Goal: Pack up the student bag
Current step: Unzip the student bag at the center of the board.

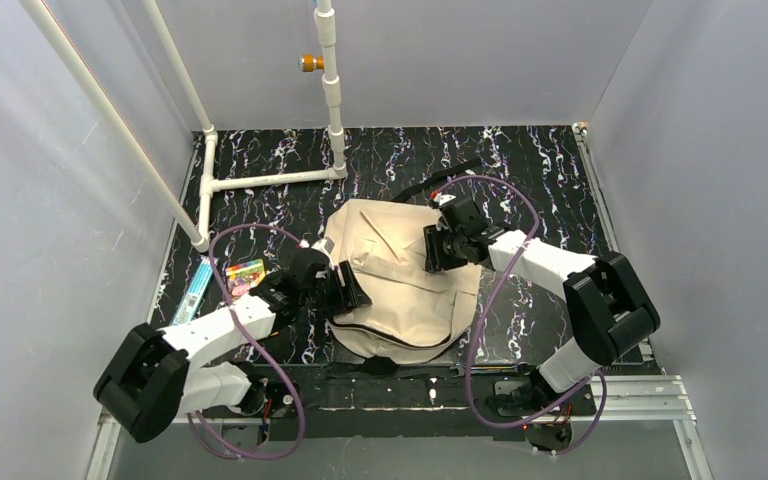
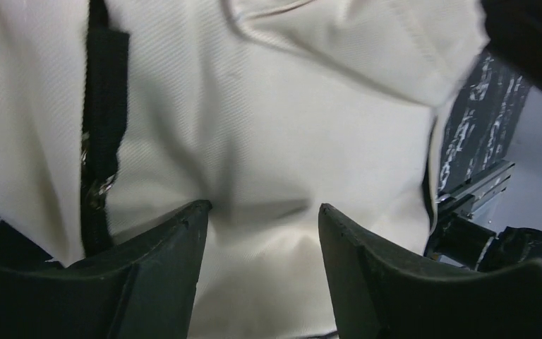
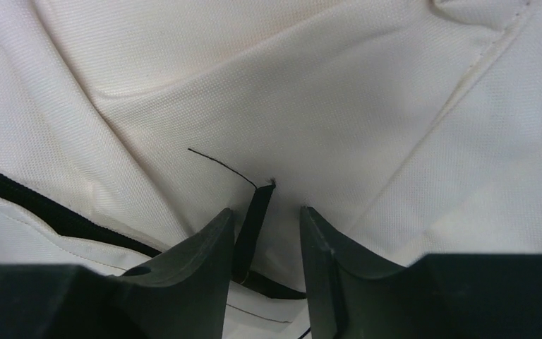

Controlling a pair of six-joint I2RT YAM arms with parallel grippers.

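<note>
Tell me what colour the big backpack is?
The backpack is beige, clearest in the top external view.

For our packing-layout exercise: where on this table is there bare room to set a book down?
Free: the far-right mat, bordered by the student bag, back wall and right wall. Crowded: the left edge, where books lie beside the left arm.

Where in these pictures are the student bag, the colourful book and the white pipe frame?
student bag (image 1: 400, 285), top view, middle of its beige front.
colourful book (image 1: 244, 270), top view, its cover.
white pipe frame (image 1: 270, 179), top view, its horizontal bar.
</note>
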